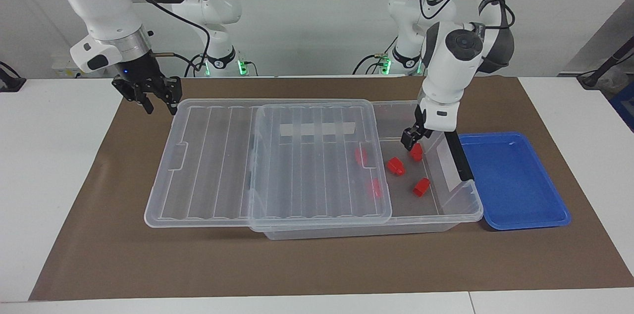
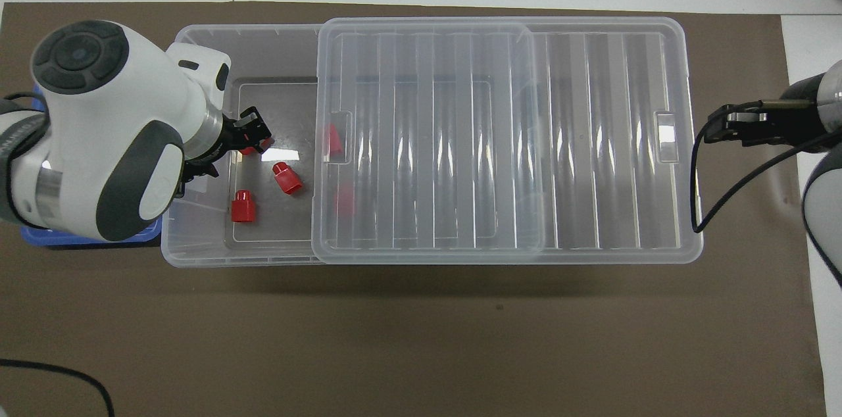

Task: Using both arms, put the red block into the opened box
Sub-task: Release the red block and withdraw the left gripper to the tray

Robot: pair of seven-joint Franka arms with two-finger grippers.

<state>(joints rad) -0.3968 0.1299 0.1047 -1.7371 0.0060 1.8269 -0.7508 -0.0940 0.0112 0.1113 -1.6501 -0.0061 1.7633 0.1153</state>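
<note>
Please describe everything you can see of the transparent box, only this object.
The box is a large, shallow bin of clear plastic lying flat on the brown mat. Its ribbed clear lid, with a white strip, is slid toward the right arm's end, leaving the other end open. A black handle sits on that end, beside the blue tray. Red blocks lie inside.
</note>
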